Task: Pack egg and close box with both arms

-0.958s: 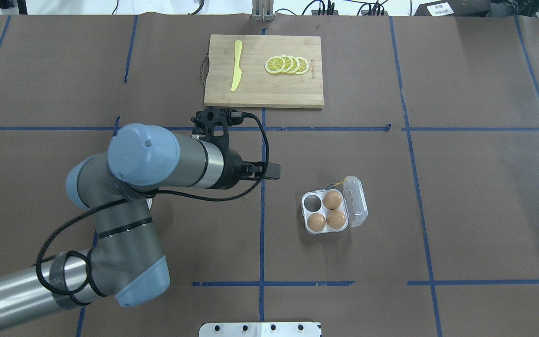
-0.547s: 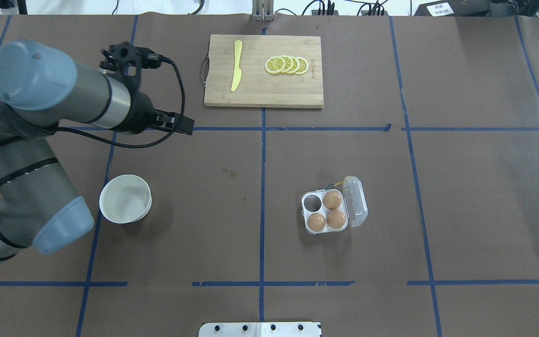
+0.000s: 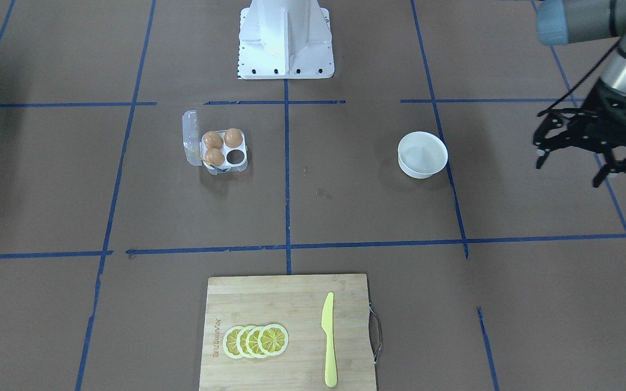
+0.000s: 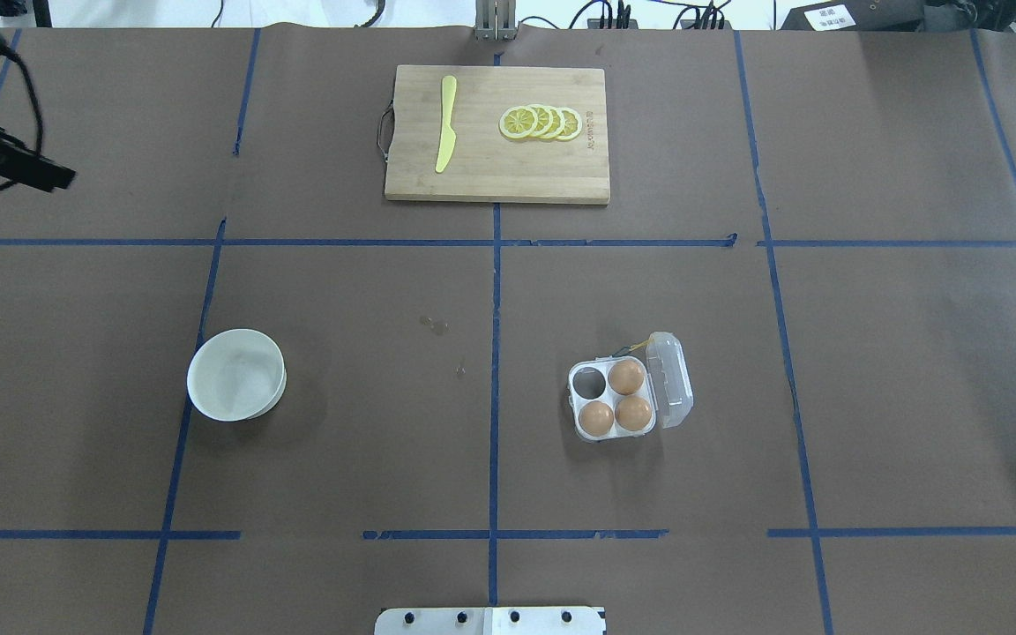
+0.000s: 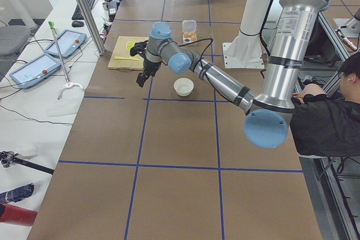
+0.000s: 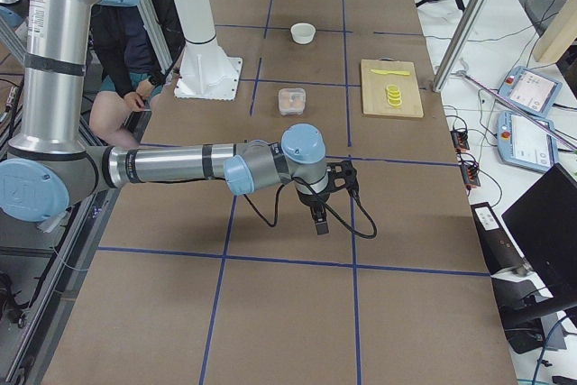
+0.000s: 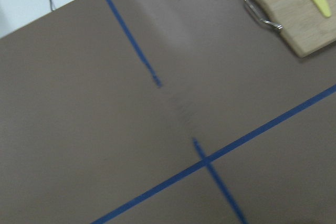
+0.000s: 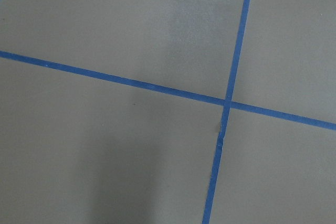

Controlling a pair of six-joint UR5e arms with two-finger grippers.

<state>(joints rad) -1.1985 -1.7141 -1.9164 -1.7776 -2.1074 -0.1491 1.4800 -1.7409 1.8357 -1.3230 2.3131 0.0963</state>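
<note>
The clear egg box lies right of the table's centre with its lid open to the right. Three orange-brown eggs fill three cups; the far-left cup is empty. The box also shows in the front view. My left gripper hangs open and empty far out on the left side, beyond the white bowl; only its black tip shows overhead. My right gripper shows only in the right side view, far from the box; it is open and empty.
A white bowl stands left of centre and looks empty. A wooden cutting board at the far side holds lemon slices and a yellow knife. The white pedestal is at the robot's edge.
My left arm has swung from mid-table away to the far left, almost out of the overhead view, uncovering the white bowl. The box and eggs have not moved.
</note>
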